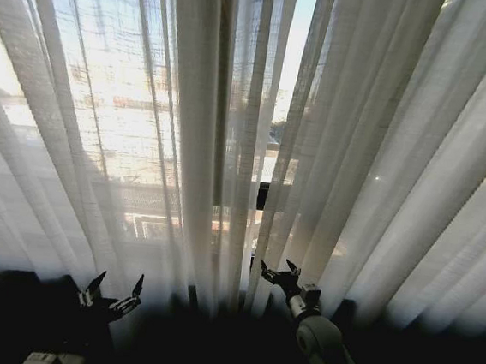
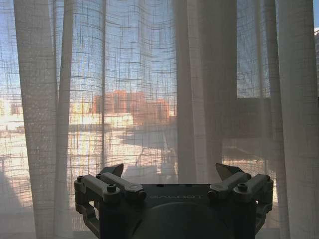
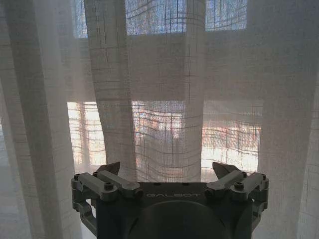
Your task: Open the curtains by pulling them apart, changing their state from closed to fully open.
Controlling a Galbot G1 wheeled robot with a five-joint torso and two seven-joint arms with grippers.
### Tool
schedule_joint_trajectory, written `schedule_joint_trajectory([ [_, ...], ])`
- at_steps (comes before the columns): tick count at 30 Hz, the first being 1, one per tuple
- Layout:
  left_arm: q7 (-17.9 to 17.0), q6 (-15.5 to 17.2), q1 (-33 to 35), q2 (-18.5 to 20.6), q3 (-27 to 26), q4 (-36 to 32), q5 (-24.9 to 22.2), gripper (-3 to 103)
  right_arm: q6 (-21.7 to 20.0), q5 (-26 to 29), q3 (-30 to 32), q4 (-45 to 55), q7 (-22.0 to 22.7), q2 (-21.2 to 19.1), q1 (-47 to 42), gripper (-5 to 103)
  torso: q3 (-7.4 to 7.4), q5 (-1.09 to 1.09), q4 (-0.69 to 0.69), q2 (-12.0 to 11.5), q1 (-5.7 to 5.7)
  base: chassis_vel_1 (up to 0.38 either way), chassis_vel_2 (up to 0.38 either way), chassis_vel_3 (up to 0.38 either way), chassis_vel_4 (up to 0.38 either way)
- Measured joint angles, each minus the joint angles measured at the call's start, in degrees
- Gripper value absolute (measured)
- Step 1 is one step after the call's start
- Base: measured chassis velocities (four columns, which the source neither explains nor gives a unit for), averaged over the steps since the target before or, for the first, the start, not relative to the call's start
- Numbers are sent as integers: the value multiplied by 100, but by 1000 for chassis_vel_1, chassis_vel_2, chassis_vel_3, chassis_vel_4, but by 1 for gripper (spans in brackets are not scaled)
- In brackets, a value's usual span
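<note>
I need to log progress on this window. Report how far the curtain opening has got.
Barely started. Done: both open grippers are raised toward the sheer white-cream pleated curtains, the left gripper before the left panel, the right gripper near the middle seam. In hand: neither grips fabric yet. Left: only a narrow slit shows between the panels, so both panels must be pulled aside.

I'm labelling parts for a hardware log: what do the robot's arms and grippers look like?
The left gripper and right gripper are dark, near-black, each with two pointed fingers on linkage bars with round pivot bolts. The housing carries the lettering GALBOT. The right arm is rounded, light grey.
</note>
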Motion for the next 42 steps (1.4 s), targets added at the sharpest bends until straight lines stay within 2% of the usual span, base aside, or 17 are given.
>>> schedule_joint_trajectory([
  [15, 31, -307, -122, -146, 233, 65, 377, 100, 39, -265, -55, -1061, 492, 318, 1108, 101, 0, 0, -2, 0, 0, 0, 0, 0, 0],
  [18, 44, -428, -71, -168, 209, 71, 405, 100, 40, -253, -71, -1150, 568, 290, 1261, 82, 0, 0, -1, 0, 0, 0, 0, 0, 0],
  [21, 55, -513, -52, -197, 193, 98, 428, 100, 41, -240, -94, -1153, 575, 264, 1302, 82, 0, 0, -2, 0, 0, 0, 0, 0, 0],
  [22, 77, -583, -27, -243, 189, 128, 465, 100, 43, -223, -128, -1152, 589, 246, 1328, 71, 0, 0, -2, 0, 0, 0, 0, 0, 0],
  [23, 104, -648, -5, -284, 190, 155, 492, 100, 44, -206, -148, -1147, 607, 241, 1345, 71, -1, 0, -2, 0, 0, 0, 0, 0, 0],
  [24, 125, -681, 9, -307, 193, 168, 506, 100, 45, -191, -156, -1145, 621, 240, 1356, 60, 0, 0, -2, 0, 0, 0, 0, 0, 0],
  [26, 145, -714, 28, -332, 199, 182, 521, 100, 45, -163, -167, -1143, 643, 240, 1378, 60, -1, 0, -2, 0, 0, 0, 0, 0, 0],
  [27, 172, -782, 66, -368, 212, 208, 550, 100, 46, -126, -182, -1144, 683, 241, 1426, 49, -1, 0, -2, 0, -1, 0, 0, 0, 0],
  [28, 185, -827, 84, -386, 217, 222, 568, 100, 47, -114, -191, -1147, 703, 243, 1457, 49, -1, -1, -1, 0, -1, 0, 0, 0, 0],
  [30, 198, -878, 110, -410, 217, 241, 589, 100, 48, -101, -212, -1149, 721, 248, 1494, 37, -1, -1, -1, 0, 0, 0, 0, 0, 0],
  [33, 205, -925, 151, -434, 216, 252, 597, 100, 50, -91, -248, -1149, 739, 260, 1521, 37, 0, 0, -1, 0, 0, 0, 0, 0, 0],
  [34, 208, -950, 168, -449, 214, 255, 600, 100, 50, -86, -260, -1146, 752, 269, 1524, 27, -1, 0, -1, 0, -1, 0, 0, 0, 0],
  [36, 211, -959, 175, -455, 214, 256, 601, 100, 51, -84, -265, -1144, 758, 272, 1524, 27, 0, 0, -1, 0, 0, 0, 0, 0, 0],
  [37, 212, -969, 182, -461, 213, 258, 601, 100, 52, -82, -273, -1134, 770, 276, 1524, 16, -1, 0, -1, 0, -1, 0, 0, 0, 0],
  [38, 214, -979, 187, -468, 213, 261, 602, 100, 54, -80, -279, -1116, 783, 276, 1517, 16, -1, 0, -1, 0, -1, 0, 0, 0, 0],
  [39, 215, -986, 189, -471, 213, 265, 602, 100, 55, -78, -284, -1105, 792, 274, 1507, 5, -1, 0, -1, 0, -1, 0, 0, 0, 0],
  [42, 218, -996, 190, -478, 217, 276, 602, 100, 58, -77, -289, -1093, 806, 272, 1492, 5, -1, 0, -2, 0, -1, 0, 0, 0, 0],
])
